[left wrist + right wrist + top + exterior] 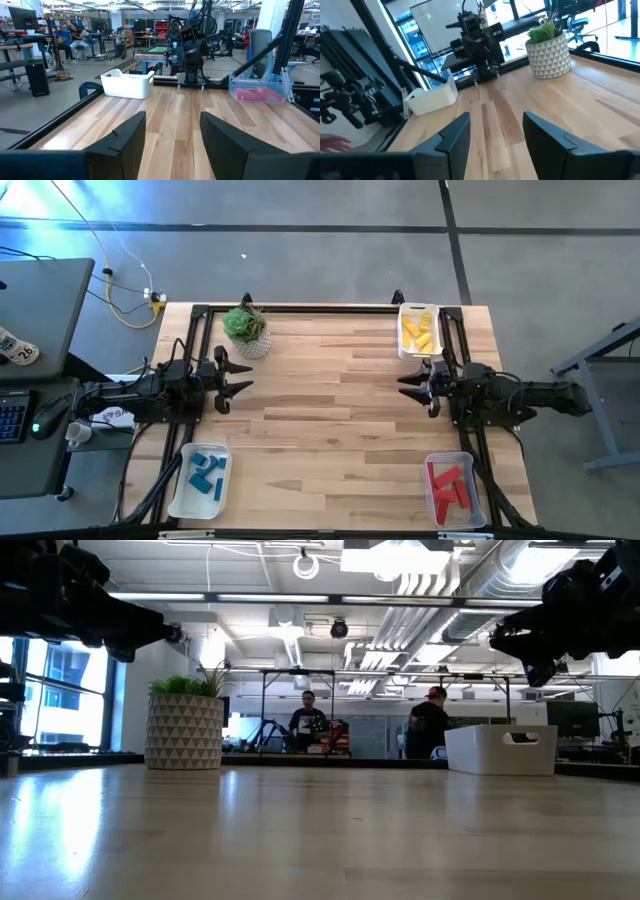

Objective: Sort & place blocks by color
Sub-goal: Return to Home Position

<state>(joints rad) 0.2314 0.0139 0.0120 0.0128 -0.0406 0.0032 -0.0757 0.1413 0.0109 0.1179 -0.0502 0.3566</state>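
Wooden table (330, 420) holds blue blocks (207, 472) in the left white tray (180, 498), red blocks (449, 487) in the clear bin (431, 462) and yellow blocks (418, 332) in the right white tray (403, 348). Left gripper (245, 377) and right gripper (408, 387) hover at opposite sides, both with fingers spread

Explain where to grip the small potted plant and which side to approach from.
Grip the white patterned pot around its mid-wall, coming in level from the side, probably with the open left gripper nearest it. The pot stands upright and round, and the leaves overhang its top, so a grasp from above would likely crush them.
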